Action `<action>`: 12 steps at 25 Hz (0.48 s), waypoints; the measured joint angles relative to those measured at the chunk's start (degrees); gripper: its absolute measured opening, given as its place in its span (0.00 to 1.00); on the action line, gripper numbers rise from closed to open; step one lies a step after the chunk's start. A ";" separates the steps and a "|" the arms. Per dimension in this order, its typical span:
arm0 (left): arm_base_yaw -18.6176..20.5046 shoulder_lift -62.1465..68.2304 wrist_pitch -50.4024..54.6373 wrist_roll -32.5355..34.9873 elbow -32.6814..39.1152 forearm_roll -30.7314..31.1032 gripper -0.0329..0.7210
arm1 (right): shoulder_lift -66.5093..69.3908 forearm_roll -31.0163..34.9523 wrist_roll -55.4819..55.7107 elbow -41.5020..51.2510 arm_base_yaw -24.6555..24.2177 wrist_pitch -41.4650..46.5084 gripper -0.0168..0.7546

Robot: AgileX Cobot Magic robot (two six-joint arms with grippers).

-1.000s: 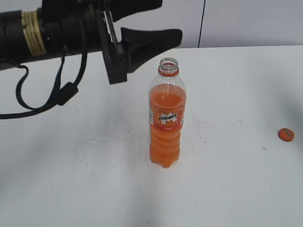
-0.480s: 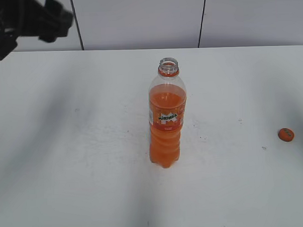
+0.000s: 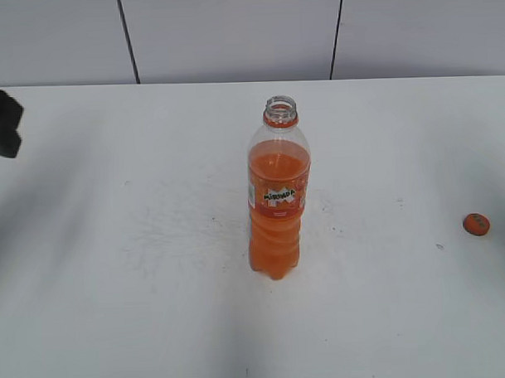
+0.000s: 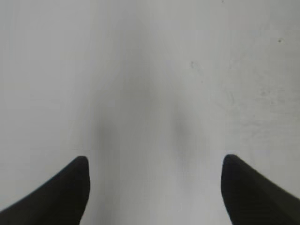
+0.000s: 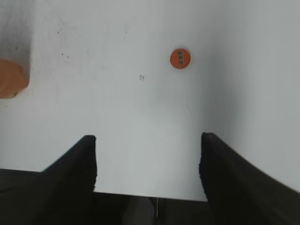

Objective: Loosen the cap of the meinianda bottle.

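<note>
The left arm has pulled away to the far left edge; both the left gripper (image 4: 154, 187) and right gripper (image 5: 147, 159) gape wide and empty. The Mirinda bottle (image 3: 278, 196) stands uncapped, its cap (image 3: 476, 223) well apart at right, so a knock would spill it.

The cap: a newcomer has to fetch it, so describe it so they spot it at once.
Start at the white table, where the bottle stands upright near the middle, its neck open. Look far to its right, close to the table's right edge: the cap lies there alone. It is the only small, flat, round orange disc, with faint print on top.

exterior slanting down at table (image 3: 116, 310), wrists overhead, close
</note>
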 joint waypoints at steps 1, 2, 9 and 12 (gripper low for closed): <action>1.99 0.00 1.54 1.44 -0.24 -1.99 0.74 | 0.00 0.00 0.40 0.00 0.00 1.11 0.69; 4.49 0.00 3.00 2.29 -0.36 -3.61 0.74 | 0.00 -0.15 0.87 0.00 0.00 2.32 0.69; 15.65 -0.49 14.09 8.04 -0.36 -9.42 0.73 | 0.00 -5.60 4.31 0.00 0.00 5.95 0.69; 15.54 -2.24 18.90 9.55 -0.36 -10.99 0.72 | -0.04 -6.14 4.64 0.00 0.00 5.95 0.69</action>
